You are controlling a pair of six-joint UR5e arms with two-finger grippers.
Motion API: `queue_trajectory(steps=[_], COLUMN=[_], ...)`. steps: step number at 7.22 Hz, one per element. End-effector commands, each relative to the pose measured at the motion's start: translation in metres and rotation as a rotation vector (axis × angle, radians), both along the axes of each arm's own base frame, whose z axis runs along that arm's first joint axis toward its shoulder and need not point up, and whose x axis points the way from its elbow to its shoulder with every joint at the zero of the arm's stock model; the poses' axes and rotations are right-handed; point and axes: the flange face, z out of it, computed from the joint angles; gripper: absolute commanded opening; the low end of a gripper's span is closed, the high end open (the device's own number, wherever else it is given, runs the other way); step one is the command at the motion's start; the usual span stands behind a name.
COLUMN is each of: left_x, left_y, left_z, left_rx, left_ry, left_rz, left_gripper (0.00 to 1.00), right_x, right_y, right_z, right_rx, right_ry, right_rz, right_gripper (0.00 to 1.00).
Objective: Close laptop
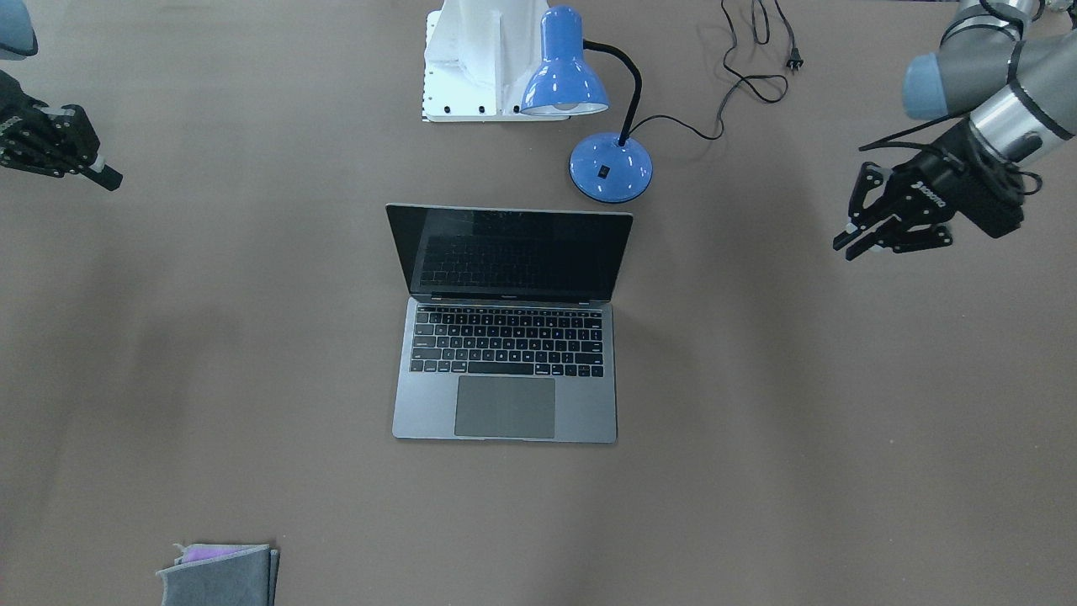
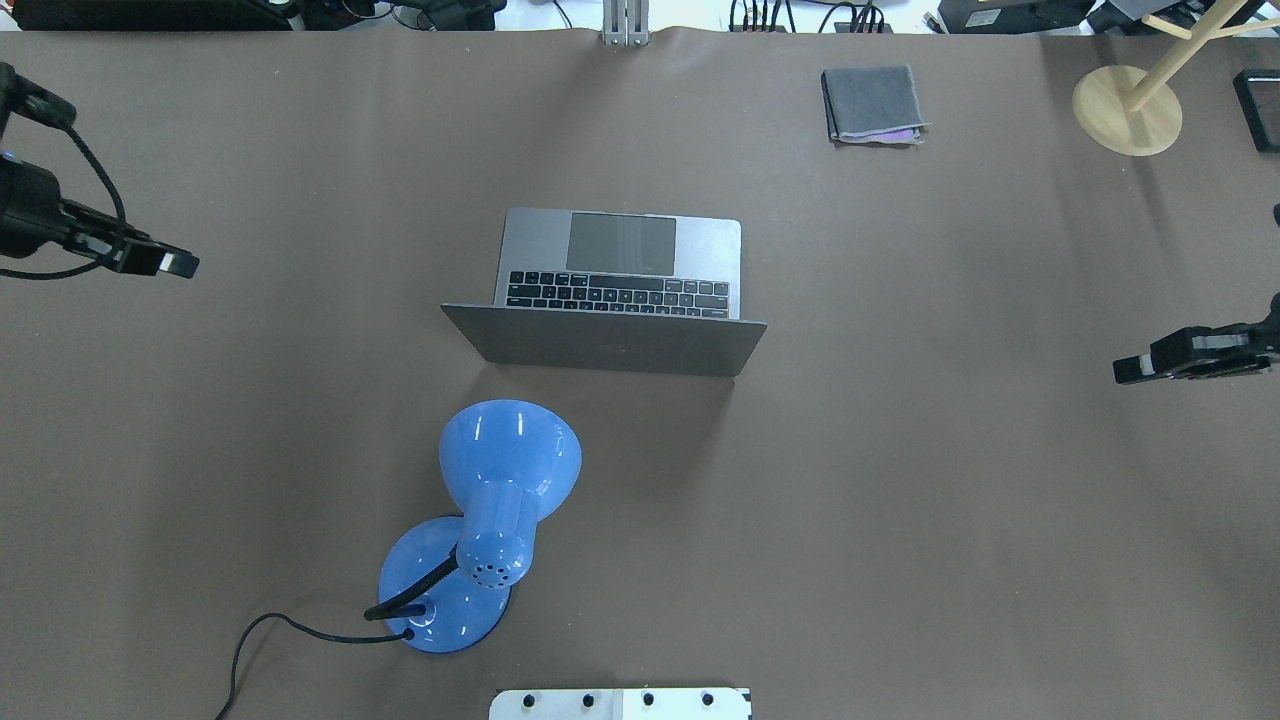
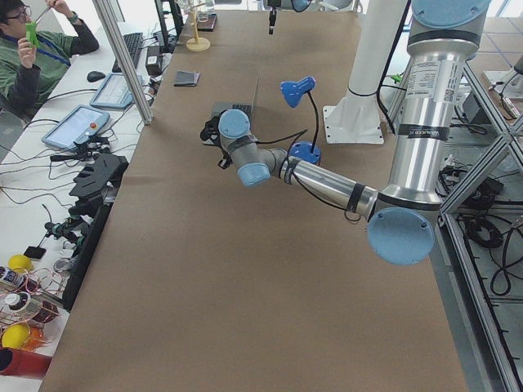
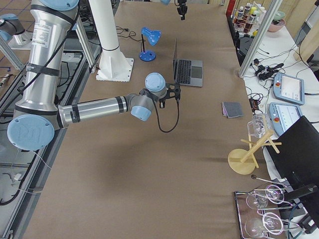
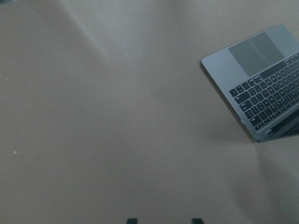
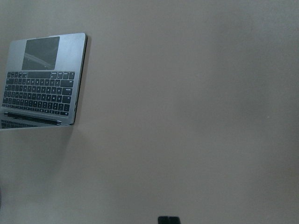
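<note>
Mid-table, the open laptop (image 1: 505, 404) lies crosswise, hinge toward the robot's base (image 1: 471, 59); left tool (image 5: 164, 220) spread, right tool (image 6: 168, 219) pressed together.

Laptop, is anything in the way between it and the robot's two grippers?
No. Only bare table lies between the laptop and the left gripper or the right gripper. The blue lamp stands behind it, off both paths.
</note>
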Motion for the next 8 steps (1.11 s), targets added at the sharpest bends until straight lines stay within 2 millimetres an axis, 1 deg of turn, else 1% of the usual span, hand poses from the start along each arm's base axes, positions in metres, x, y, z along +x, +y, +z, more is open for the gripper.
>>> queue_trajectory(steps=[1, 2, 3, 4, 5, 6, 7, 8], left_x=[0.060, 0.088, 0.112, 0.135, 0.149, 0.160, 0.166, 0.170], left_y=[0.033, 0.047, 0.058, 0.072, 0.078, 0.082, 0.081, 0.079], left_z=[-0.025, -0.040, -0.065, -0.082, -0.094, -0.107, -0.114, -0.125], left_rx=[-0.149, -0.210, -0.277, -0.348, -0.368, -0.352, -0.344, -0.332], left_ry=[0.070, 0.100, 0.135, 0.167, 0.181, 0.196, 0.203, 0.214], left_rz=[0.064, 0.098, 0.123, 0.154, 0.171, 0.189, 0.195, 0.200], left_gripper=[0.00, 0.00, 0.00, 0.00, 0.00, 0.00, 0.00, 0.00], right_x=[-0.051, -0.088, -0.134, -0.170, -0.189, -0.207, -0.223, -0.230], right_y=[0.028, 0.042, 0.050, 0.061, 0.068, 0.064, 0.055, 0.051], right_z=[-0.037, -0.062, -0.087, -0.104, -0.115, -0.137, -0.164, -0.174], right_rx=[-0.052, -0.062, -0.068, -0.044, -0.029, -0.029, -0.036, -0.045], right_ry=[-0.027, -0.044, -0.078, -0.096, -0.099, -0.093, -0.078, -0.057], right_rz=[0.000, 0.027, 0.057, 0.089, 0.098, 0.099, 0.103, 0.105], right_gripper=[0.00, 0.00, 0.00, 0.00, 0.00, 0.00, 0.00, 0.00])
